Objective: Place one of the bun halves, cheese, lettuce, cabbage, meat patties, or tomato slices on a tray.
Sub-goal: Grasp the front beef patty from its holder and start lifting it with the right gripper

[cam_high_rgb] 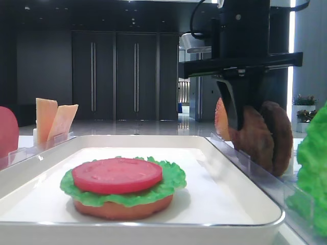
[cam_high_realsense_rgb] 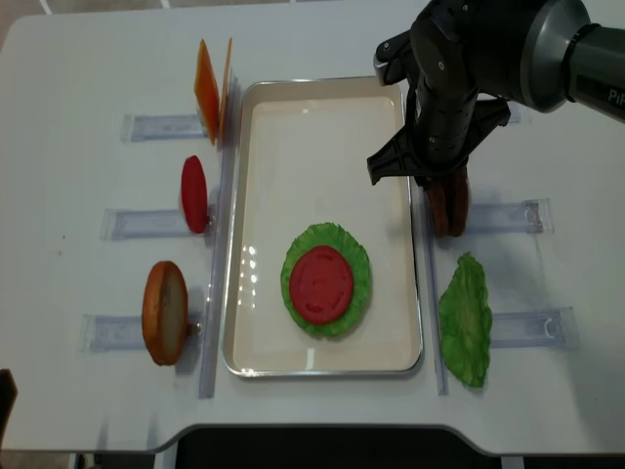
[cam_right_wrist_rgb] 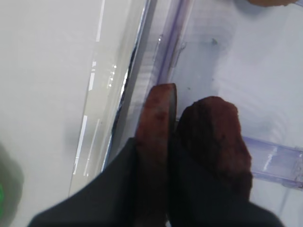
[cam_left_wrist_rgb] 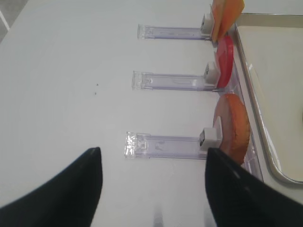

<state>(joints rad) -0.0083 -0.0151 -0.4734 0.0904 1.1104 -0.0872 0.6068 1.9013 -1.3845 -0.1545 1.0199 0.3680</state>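
Two dark-brown meat patties [cam_high_realsense_rgb: 450, 207] stand on edge in a clear rack right of the white tray [cam_high_realsense_rgb: 312, 147]. My right gripper [cam_right_wrist_rgb: 154, 142] is down over them, shut on the left patty [cam_right_wrist_rgb: 157, 113]. The other patty [cam_right_wrist_rgb: 213, 137] stands just outside the right finger. On the tray, a tomato slice [cam_high_rgb: 116, 175] lies on lettuce [cam_high_rgb: 173, 179], which lies on a bun half [cam_high_rgb: 122, 208]. My left gripper [cam_left_wrist_rgb: 151, 156] hangs open and empty over the table. Ahead of it stand a bun half [cam_left_wrist_rgb: 233, 127], a tomato slice [cam_left_wrist_rgb: 225, 61] and cheese [cam_left_wrist_rgb: 226, 13].
A loose lettuce leaf [cam_high_realsense_rgb: 464, 318] lies in the rack at front right. Clear slotted racks [cam_left_wrist_rgb: 163, 144] line both long sides of the tray. The cheese slices [cam_high_rgb: 53, 120] stand at the left of the exterior high view.
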